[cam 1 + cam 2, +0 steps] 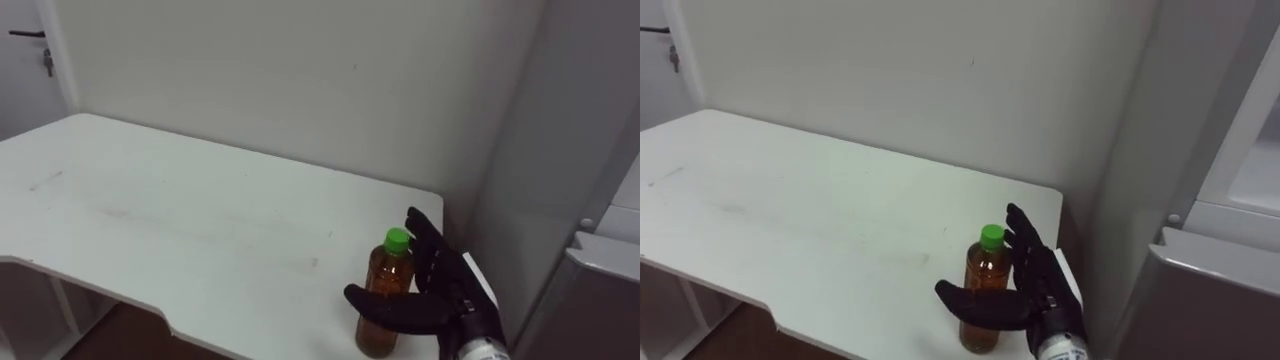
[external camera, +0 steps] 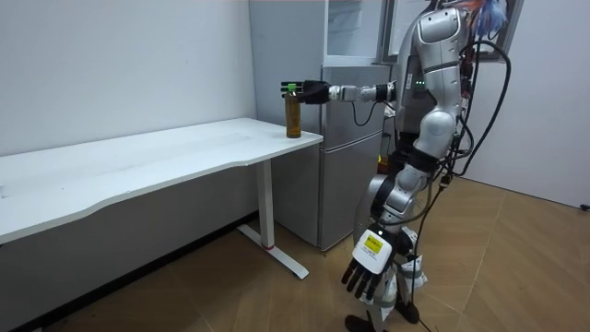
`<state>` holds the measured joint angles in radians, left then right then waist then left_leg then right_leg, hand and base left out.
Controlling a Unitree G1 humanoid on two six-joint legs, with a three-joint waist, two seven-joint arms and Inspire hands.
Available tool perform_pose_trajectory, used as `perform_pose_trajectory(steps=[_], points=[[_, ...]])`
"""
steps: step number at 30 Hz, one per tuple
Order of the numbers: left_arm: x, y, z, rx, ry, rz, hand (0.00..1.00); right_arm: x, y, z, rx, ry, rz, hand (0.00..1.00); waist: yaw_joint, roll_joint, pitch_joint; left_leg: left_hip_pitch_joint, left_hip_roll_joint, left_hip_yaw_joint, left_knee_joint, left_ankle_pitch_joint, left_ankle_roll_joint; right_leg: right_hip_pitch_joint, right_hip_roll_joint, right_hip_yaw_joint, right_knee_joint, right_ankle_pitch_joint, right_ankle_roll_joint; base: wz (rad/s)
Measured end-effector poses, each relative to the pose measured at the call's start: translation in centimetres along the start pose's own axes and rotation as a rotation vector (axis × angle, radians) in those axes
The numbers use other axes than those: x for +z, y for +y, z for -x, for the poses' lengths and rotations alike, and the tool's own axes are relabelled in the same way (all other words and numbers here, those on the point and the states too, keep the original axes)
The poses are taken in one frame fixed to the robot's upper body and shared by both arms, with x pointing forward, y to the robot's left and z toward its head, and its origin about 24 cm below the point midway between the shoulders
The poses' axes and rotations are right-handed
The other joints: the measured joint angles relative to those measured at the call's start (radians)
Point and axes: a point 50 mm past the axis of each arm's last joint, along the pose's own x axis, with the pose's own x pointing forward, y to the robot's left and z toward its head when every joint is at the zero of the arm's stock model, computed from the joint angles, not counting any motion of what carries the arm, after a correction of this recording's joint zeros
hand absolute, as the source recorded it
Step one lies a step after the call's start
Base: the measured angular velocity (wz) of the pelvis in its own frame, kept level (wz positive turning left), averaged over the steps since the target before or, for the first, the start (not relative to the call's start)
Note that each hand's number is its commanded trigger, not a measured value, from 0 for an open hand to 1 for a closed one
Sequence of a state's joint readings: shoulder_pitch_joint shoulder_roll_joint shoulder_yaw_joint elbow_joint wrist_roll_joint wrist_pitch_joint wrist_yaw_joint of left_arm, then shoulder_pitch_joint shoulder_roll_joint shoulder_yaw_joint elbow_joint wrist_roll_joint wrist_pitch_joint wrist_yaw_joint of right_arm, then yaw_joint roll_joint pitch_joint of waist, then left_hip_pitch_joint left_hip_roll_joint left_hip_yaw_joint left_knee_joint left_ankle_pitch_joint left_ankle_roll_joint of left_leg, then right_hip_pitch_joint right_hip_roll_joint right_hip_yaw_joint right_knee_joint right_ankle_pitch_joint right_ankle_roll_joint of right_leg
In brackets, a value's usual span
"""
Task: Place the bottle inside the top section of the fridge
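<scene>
An amber bottle (image 1: 388, 268) with a green cap stands upright near the right front corner of the white table (image 1: 200, 220). My right hand (image 1: 440, 285) is open around it: the straight fingers rise just behind and to the right of the bottle, and the thumb reaches across the front of its lower body. In the room view I stand beside the fridge with my right arm stretched out level to the bottle (image 2: 293, 115). My left hand (image 2: 369, 267) hangs low at my side with its fingers relaxed.
A grey fridge (image 2: 350, 166) stands right against the table's right end, the top edge (image 1: 1210, 270) of its lower door close to my right arm. A white wall runs behind the table. At the far left is a door (image 1: 20, 60) with a dark handle.
</scene>
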<state>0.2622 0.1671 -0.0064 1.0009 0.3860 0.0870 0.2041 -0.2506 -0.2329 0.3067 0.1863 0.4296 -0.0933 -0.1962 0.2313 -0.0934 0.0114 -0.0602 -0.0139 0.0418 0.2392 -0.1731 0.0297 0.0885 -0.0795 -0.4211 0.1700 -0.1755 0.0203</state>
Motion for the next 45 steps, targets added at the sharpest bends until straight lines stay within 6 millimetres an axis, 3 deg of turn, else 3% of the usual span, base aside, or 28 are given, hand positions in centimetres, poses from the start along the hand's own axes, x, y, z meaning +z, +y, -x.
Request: perform_pose_trajectory(steps=[9,13,19,37,45], points=[[0.8,0.4,0.0,0.000,-0.021,0.006,0.00,-0.5,0.5,0.0,0.022,0.038,0.021,0.00,0.003,0.001,0.0002,-0.005,-0.001,-0.019,0.001,0.003,-0.001,0.003,-0.001,-0.021,0.000,0.000,0.000,0.06],[0.9,0.5,-0.1,-0.003,-0.025,0.005,0.00,-2.2,-0.3,-0.1,-0.003,0.112,0.044,0.00,0.023,0.001,0.0006,-0.004,-0.001,-0.019,0.002,0.004,-0.001,0.006,-0.002,-0.021,0.001,0.000,0.000,0.01],[0.5,0.4,0.0,-0.018,-0.013,0.003,0.00,-4.2,-0.7,0.2,-0.022,0.195,0.046,0.00,0.024,0.004,0.0036,-0.004,-0.003,-0.021,0.002,0.005,0.001,0.006,-0.003,-0.021,0.001,0.000,0.000,0.01],[0.4,0.4,-0.1,0.005,-0.005,0.000,0.00,-4.6,-1.0,0.3,-0.145,0.220,-0.054,0.00,0.020,0.004,0.0077,-0.034,-0.016,-0.034,0.036,0.003,0.009,-0.004,-0.007,-0.027,0.001,-0.004,0.006,0.02],[0.3,0.3,0.0,0.003,-0.005,-0.004,0.00,-4.2,-1.5,-0.1,-0.225,0.225,-0.145,0.00,0.023,0.014,0.0073,-0.061,-0.017,-0.048,0.042,0.003,0.010,-0.021,-0.007,-0.037,0.001,-0.005,0.008,0.07]])
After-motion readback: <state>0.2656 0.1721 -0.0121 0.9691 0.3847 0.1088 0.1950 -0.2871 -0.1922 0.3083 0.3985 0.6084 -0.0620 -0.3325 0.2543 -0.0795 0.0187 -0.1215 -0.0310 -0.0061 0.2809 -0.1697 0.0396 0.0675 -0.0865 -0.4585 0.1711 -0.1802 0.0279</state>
